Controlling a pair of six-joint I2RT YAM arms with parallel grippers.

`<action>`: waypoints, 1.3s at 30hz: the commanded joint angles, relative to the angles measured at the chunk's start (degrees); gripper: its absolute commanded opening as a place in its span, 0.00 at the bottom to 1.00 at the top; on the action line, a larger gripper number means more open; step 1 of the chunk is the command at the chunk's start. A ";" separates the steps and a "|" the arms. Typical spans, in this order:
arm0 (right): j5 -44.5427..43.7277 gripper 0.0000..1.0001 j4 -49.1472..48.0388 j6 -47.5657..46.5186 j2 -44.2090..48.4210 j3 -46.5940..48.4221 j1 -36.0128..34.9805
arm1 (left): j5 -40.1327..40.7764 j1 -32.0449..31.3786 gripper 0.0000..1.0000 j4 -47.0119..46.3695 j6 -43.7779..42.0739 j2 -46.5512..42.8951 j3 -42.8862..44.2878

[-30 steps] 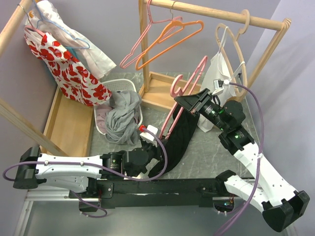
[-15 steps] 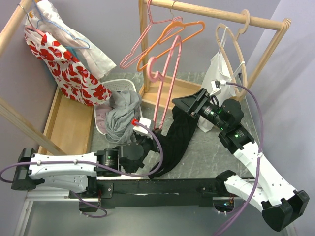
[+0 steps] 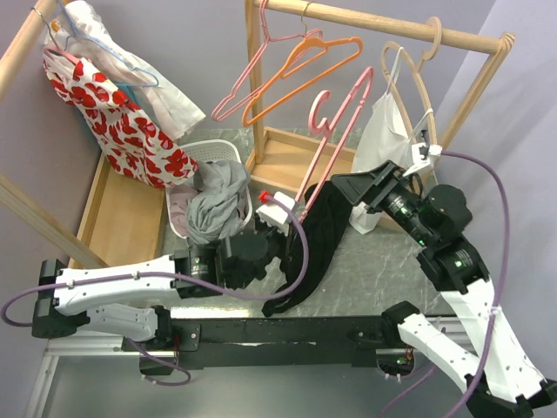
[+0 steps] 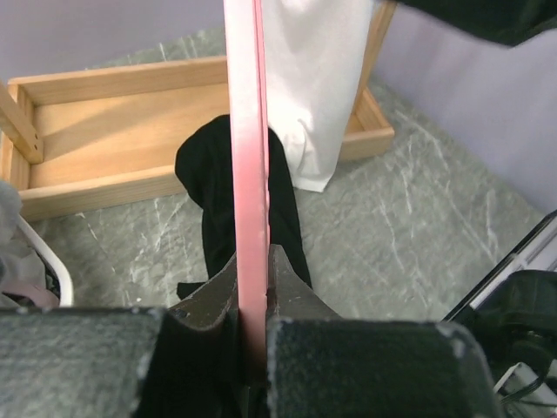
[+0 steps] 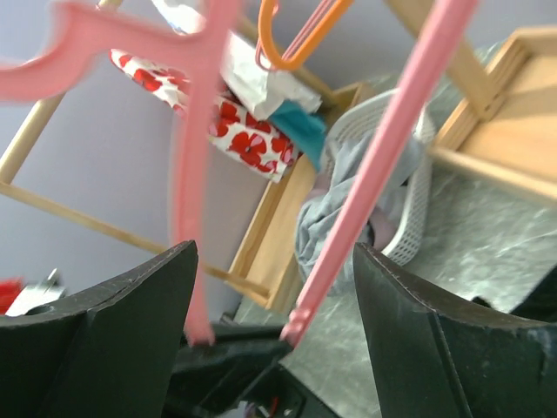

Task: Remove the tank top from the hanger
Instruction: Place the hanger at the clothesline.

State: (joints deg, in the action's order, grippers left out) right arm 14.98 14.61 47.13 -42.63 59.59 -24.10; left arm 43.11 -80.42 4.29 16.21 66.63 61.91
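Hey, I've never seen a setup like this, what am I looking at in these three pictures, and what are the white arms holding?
These are two robot arms, left and right, bolted at the near edge of a grey stone-look table. The wide picture comes from a fixed camera above and behind them; the other two come from a camera on each wrist. On it stand wooden clothes racks and a white laundry basket holding grey cloth. The left end effector is clamped on a pink hanger. A black tank top drapes beside it onto the table; I cannot tell whether it is hooked on. The right end effector is open, jaws to the right of the hanger, gripping nothing.
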 commanded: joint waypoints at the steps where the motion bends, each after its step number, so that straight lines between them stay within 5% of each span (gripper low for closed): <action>1: -5.74 0.80 7.00 -6.00 1.76 5.35 0.63 | -10.15 5.53 0.01 9.48 2.94 0.95 8.03; 8: -9.44 0.80 10.35 -8.72 2.82 8.35 0.63 | -23.41 18.70 0.01 23.98 2.87 7.10 23.67; 25: -12.52 0.81 11.67 -10.39 3.96 8.61 0.89 | -31.25 24.61 0.01 40.87 -1.97 24.33 49.79; 39: -14.54 0.81 12.81 -11.80 4.22 9.05 0.98 | -32.12 27.95 0.01 40.97 -3.99 32.06 62.70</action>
State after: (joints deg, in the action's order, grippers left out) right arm 2.50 27.40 37.12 -38.85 66.35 -23.55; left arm 12.16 -53.32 47.05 13.96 96.66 119.96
